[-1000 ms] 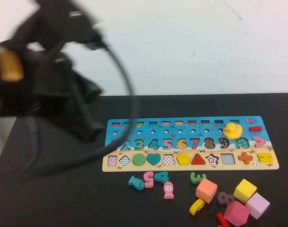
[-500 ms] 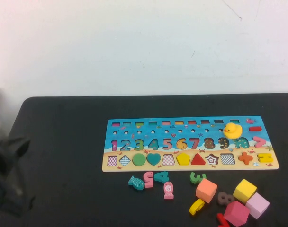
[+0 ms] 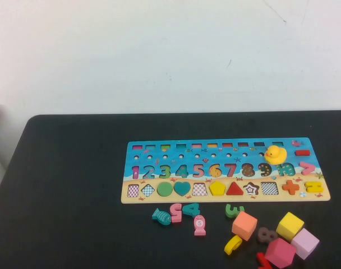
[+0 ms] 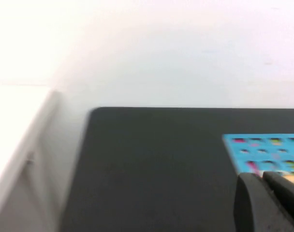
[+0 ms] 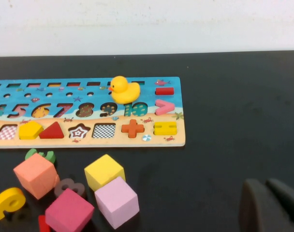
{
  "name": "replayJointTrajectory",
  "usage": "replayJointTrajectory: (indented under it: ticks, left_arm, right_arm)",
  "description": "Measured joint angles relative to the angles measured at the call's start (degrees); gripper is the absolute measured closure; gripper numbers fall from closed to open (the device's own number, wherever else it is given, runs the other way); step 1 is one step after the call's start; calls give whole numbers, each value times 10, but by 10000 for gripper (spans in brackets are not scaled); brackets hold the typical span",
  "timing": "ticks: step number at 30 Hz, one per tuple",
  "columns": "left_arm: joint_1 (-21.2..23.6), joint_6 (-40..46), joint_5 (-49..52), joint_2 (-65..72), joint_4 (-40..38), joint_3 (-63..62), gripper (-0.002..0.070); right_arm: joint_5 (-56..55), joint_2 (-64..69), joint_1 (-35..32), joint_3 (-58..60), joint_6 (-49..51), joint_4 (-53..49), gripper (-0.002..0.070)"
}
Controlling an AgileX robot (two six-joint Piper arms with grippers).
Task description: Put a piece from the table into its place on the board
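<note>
The board (image 3: 159, 147) lies on the black table (image 3: 69, 168), blue with coloured numbers and a tan strip of shape recesses. The yellow pentagon piece (image 3: 217, 188) sits flat in its recess on that strip, between a checkered slot and the red triangle; the right wrist view shows the piece (image 5: 31, 129) too. Neither arm appears in the high view. My left gripper (image 4: 263, 176) hangs shut and empty above bare table, short of the board's left end (image 4: 263, 150). Off the board's right end, my right gripper (image 5: 265, 183) is shut over the table, holding nothing.
A yellow rubber duck (image 3: 275, 154) stands on the board's right part. In front of the board lie loose numbers, a teal fish (image 3: 161, 216), and orange (image 3: 244, 225), yellow (image 3: 290, 225), magenta (image 3: 280, 253) and lilac (image 3: 305, 243) cubes. A white wall rises behind.
The left arm, which filled the left of the high view a second ago, has pulled back down and left and is now out of that view. Nothing on the table moved.
</note>
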Motion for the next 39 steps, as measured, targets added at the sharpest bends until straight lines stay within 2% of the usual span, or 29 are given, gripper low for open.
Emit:
replayJointTrajectory:
  ticks: [5,11,15,18,21,24,39]
  left_arm:
    - [45,37,-17,-78,-5,63,676]
    - [60,67,-20,-105,-12,84,676]
    - [60,137,-3,-105,-68,84,676]
    - [60,227,13,-106,-147,84,676]
    - [60,261,50,-108,-187,84,676]
    - [60,276,90,-108,-206,84,676]
    - [60,303,93,-108,-227,83,676]
  right_arm:
    - [0,0,0,0,0,0,657]
    - [0,0,0,0,0,0,657]
    - [0,0,0,0,0,0,657]
    - [0,0,0,0,0,0,657]
    - [0,0,0,0,0,0,657]
    - [0,0,0,0,0,0,657]
    - [0,0,0,0,0,0,657]
